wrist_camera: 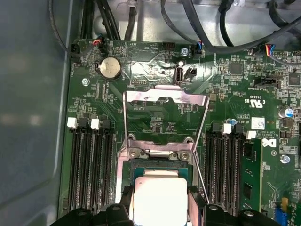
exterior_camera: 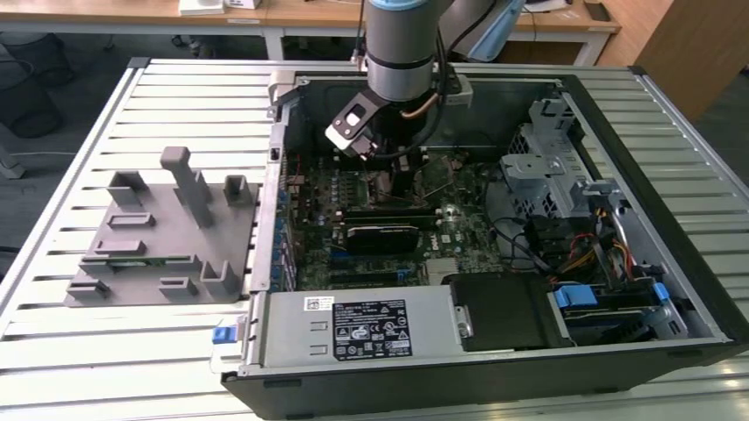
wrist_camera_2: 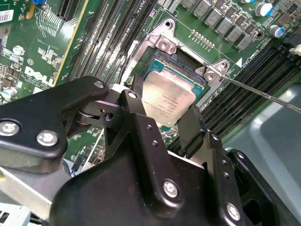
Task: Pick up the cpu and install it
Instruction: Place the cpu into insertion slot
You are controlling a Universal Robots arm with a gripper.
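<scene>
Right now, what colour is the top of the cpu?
The cpu has a silvery-white metal top, clearest in the second wrist view.

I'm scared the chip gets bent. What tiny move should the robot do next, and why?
Probably ease straight down, slowly. The gripper holds the cpu by two edges, seemingly just above the open socket, whose metal cover is swung up.
</scene>
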